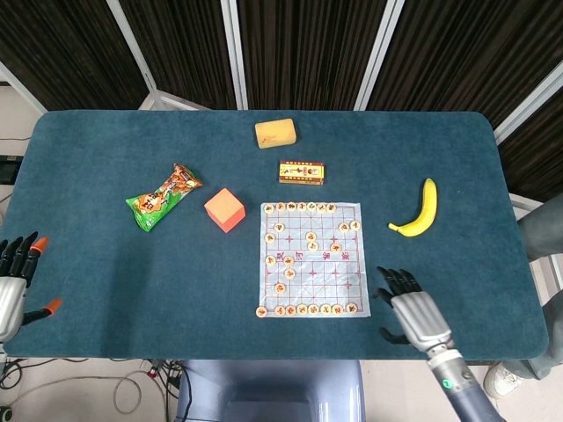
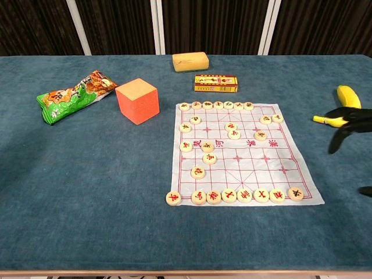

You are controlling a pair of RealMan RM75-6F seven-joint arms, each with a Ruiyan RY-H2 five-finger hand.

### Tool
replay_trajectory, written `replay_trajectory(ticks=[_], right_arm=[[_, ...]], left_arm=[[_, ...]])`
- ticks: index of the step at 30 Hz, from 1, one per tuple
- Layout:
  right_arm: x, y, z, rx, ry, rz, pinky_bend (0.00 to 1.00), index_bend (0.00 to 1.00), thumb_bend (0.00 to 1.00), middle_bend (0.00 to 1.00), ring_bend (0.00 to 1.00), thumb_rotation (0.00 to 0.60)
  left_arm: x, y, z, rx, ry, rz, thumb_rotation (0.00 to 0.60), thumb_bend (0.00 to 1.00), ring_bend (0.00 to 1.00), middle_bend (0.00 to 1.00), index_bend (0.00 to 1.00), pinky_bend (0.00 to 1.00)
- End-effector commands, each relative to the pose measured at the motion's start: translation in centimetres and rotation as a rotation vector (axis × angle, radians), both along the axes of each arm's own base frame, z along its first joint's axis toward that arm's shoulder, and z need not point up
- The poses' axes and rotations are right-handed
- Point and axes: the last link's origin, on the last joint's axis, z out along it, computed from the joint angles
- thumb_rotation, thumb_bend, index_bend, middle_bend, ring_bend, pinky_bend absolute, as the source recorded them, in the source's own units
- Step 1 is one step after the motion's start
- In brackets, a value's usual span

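1. Head view: the right hand (image 1: 413, 314) hovers empty with fingers spread; the chess sheet (image 1: 311, 255) lies just to its left, the nearest row of chess pieces (image 1: 303, 309) beside its fingertips, the banana (image 1: 420, 211) well ahead. The left hand (image 1: 12, 283) hangs at the table's edge, fingers apart, holding nothing; the snack bag (image 1: 162, 196) is far off.
2. Chest view: only the right hand's dark fingers (image 2: 349, 119) show, overlapping the banana (image 2: 347, 96).

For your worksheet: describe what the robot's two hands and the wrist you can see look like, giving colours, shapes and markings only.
The right hand has a pale silver-grey, boxy back and black fingers; its wrist is a dark grey cylinder with a small green ring light. The left hand also has a silver-grey back and black fingers, but some of its fingertips are orange.
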Motion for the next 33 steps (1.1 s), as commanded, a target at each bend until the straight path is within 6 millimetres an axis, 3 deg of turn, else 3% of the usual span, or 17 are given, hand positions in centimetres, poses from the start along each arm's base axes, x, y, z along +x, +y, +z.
replay_trajectory(ticks=[1,14,33], right_arm=[[2.1,-1.1,-2.2,0.028,-0.036,-0.004,0.0,0.38,0.32,0.0,0.0,0.6],[5.2,-1.8,-7.6,0.078,-0.109,-0.091,0.0,0.43,0.32,0.02,0.0,0.6],[6.0,-2.7,-11.4,0.019,-0.12,-0.126,0.0,0.43,0.32,0.02,0.0,0.6]], left_arm=[[0.0,0.0,0.0,-0.003,0.0,-0.001,0.6,0.0,0.0,0.0,0.0,0.0],[0.0,0.2,0.1,-0.015,-0.035,0.007,0.6,0.0,0.0,0.0,0.0,0.0],[0.3,0.5,0.3,-0.022,-0.088,0.021,0.6,0.0,0.0,0.0,0.0,0.0]])
